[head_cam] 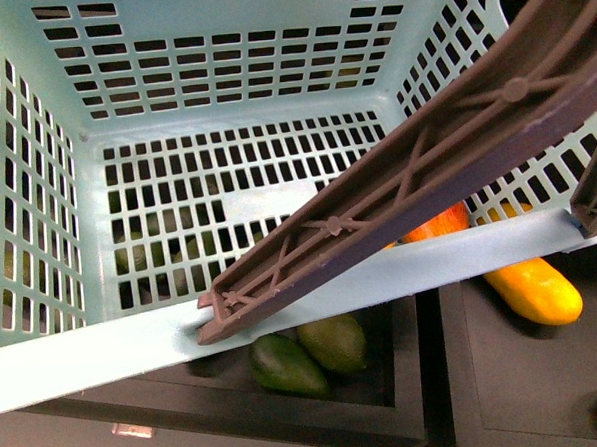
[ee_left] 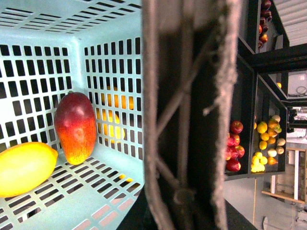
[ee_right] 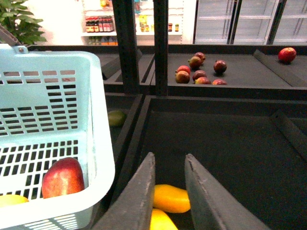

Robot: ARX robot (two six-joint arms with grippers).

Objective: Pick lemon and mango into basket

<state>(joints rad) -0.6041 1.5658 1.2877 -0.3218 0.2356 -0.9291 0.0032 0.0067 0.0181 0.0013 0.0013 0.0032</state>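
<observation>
In the left wrist view the red and orange mango [ee_left: 75, 127] and the yellow lemon [ee_left: 24, 167] lie side by side on the floor of the light blue basket [ee_left: 48, 57]. My left gripper [ee_left: 180, 201] is shut on the basket's brown handle [ee_left: 187, 115]. In the right wrist view the mango [ee_right: 62, 177] and lemon [ee_right: 12, 200] show inside the basket [ee_right: 96, 120]. My right gripper [ee_right: 170, 158] is open and empty beside the basket, above a dark bin. In the front view the handle [head_cam: 397, 188] crosses the basket [head_cam: 105, 354].
Long orange-yellow fruits [ee_right: 172, 198] lie in the dark bin under my right gripper; one shows in the front view [head_cam: 532, 286]. Green oval fruits [head_cam: 305, 353] lie under the basket. Red round fruits [ee_right: 199, 72] sit on a far shelf. Dark shelf posts [ee_right: 160, 43] stand behind.
</observation>
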